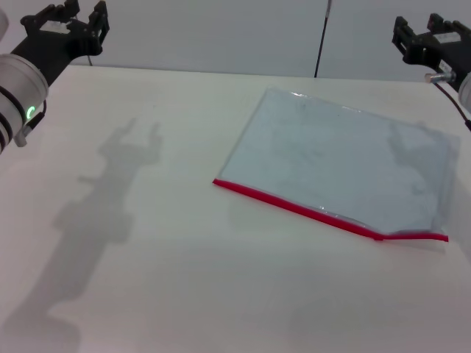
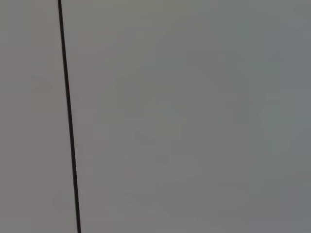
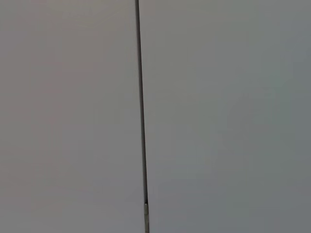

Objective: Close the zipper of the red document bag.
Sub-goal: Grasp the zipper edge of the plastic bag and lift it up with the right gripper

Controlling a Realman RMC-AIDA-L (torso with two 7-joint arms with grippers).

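Observation:
The red document bag [image 1: 338, 158], a flat pale blue-grey translucent pouch, lies on the white table [image 1: 147, 279] right of centre. Its zipper [image 1: 309, 211] is a thin red strip along the long edge nearest me, with a slight kink close to its right end. My left gripper [image 1: 82, 9] hangs raised at the far left corner, open and holding nothing, well away from the bag. High at the far right, my right gripper [image 1: 417, 22] is open too, above and behind the bag's right corner. Neither wrist view shows the bag or any fingers.
A grey wall rises behind the table, with a thin dark vertical line [image 1: 321, 37] on it, also seen as the line [image 2: 68, 116] and the line [image 3: 141, 107] in the wrist views. Arm shadows fall on the table's left part and on the bag.

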